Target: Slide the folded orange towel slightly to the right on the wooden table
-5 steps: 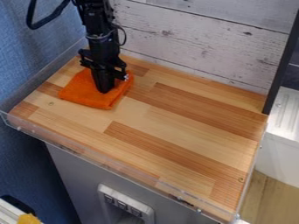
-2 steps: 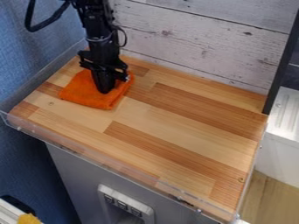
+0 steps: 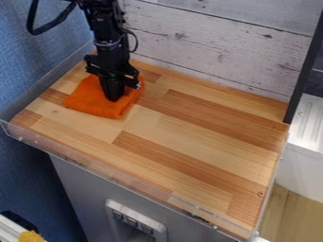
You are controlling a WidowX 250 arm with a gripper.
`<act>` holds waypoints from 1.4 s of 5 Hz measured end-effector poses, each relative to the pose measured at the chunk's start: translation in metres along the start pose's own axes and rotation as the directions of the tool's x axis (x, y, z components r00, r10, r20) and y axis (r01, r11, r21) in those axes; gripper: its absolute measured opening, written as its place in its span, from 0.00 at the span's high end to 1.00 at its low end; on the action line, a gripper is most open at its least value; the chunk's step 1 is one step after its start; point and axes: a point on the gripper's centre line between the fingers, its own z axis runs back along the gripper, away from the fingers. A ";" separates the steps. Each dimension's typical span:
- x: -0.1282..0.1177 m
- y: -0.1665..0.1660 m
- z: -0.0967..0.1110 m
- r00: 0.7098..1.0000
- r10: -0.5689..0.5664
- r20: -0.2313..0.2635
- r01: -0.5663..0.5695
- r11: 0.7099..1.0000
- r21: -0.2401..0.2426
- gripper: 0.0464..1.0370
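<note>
So the orange cloth (image 3: 90,99) lies folded near the desk's (image 3: 189,142) back left corner, probably so its layers stay in a compact pad. The gripper (image 3: 114,99) points straight down over it, tips at the fabric; can't tell if it's open or pinching any.

The robot arm (image 3: 108,45) shifts only very slightly, its wrist now a touch farther right and the pincer (image 3: 114,100) a hair lower. The black cable (image 3: 39,31) at the upper left also hangs a little lower.
</note>
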 end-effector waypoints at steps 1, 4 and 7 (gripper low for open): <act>-0.002 -0.005 0.004 0.999 0.004 -0.043 -0.005 1.000 -0.016 0.80; 0.001 -0.009 0.015 0.997 0.004 -0.082 -0.005 1.000 -0.022 0.04; 0.008 -0.007 0.019 1.000 0.009 0.004 -0.009 1.000 0.007 0.04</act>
